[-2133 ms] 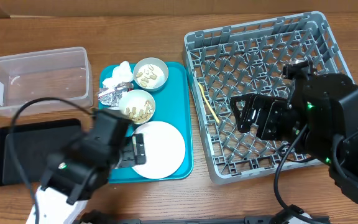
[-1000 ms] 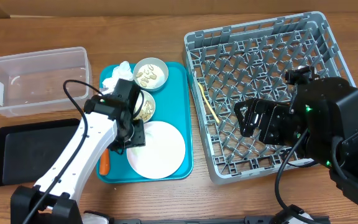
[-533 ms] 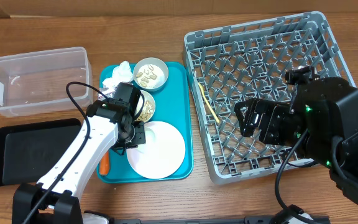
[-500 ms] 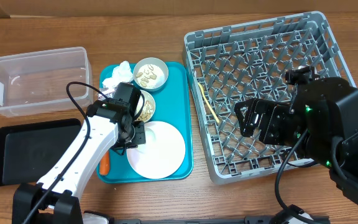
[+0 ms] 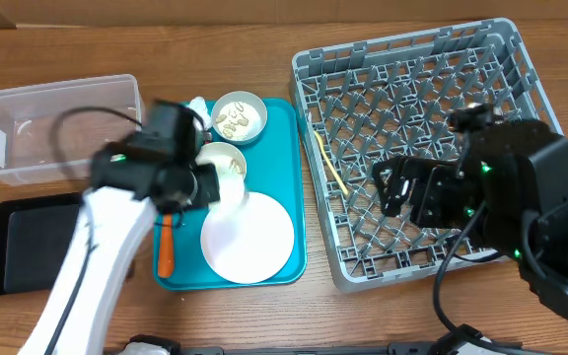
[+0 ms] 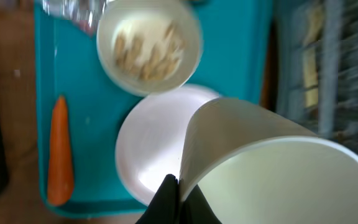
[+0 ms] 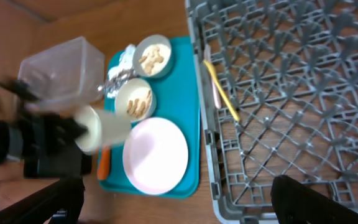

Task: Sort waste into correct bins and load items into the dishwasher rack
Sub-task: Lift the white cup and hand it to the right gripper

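My left gripper (image 6: 173, 186) is shut on the rim wall of a pale cup (image 6: 272, 180), which it holds tilted above the teal tray (image 5: 282, 148). From overhead the left gripper (image 5: 205, 182) and the cup (image 5: 229, 185) look blurred. On the tray lie a round white plate (image 5: 254, 239), two bowls (image 5: 238, 115) (image 5: 221, 156) with beige food bits, white tissue (image 5: 195, 106) and an orange carrot (image 5: 166, 248). A pale yellow spoon (image 5: 330, 163) lies in the grey dishwasher rack (image 5: 412, 59). My right gripper (image 5: 392, 187) hovers open over the rack with nothing between its fingers.
A clear plastic tub (image 5: 57, 123) stands at the far left, with a flat black tray (image 5: 23, 242) in front of it. A blurred bit of foil (image 6: 73, 9) lies at the tray's far end. Bare wooden table shows between tray and rack.
My left gripper closed at the plate's near-left edge and has swung toward the tray's far end with the pale cup in it, uncovering more of the carrot. The right arm has not moved.
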`<move>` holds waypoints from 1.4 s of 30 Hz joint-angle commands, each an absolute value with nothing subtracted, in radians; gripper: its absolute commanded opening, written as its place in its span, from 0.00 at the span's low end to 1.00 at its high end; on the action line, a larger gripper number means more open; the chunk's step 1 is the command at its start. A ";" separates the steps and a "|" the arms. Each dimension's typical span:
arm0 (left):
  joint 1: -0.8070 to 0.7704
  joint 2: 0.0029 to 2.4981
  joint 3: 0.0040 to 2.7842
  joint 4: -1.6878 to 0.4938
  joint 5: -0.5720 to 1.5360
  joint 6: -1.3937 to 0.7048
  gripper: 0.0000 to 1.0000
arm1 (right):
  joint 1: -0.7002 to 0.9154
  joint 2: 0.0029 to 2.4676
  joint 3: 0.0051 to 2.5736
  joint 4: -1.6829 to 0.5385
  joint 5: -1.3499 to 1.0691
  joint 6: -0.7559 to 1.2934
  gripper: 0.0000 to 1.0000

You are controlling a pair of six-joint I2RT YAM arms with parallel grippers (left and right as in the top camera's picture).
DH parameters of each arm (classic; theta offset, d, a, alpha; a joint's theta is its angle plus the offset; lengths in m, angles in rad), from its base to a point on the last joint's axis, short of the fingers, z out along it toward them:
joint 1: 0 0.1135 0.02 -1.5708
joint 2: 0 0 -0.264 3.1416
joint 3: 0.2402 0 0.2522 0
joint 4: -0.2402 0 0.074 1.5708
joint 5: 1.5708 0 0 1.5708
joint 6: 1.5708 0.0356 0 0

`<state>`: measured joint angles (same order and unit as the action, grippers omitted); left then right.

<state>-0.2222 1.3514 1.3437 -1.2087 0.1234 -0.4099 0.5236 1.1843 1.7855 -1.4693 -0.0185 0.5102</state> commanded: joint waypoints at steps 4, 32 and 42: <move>-0.181 1.265 1.491 -1.170 0.350 -0.373 0.04 | 0.519 1.277 1.786 -1.428 -0.181 0.287 1.00; 0.196 1.359 1.493 -1.073 1.468 0.027 0.04 | 0.331 1.516 1.785 -1.217 -1.156 -0.233 0.79; 0.169 1.361 1.493 -1.071 1.467 0.031 0.04 | 0.352 1.548 1.785 -0.999 -1.366 -0.236 0.80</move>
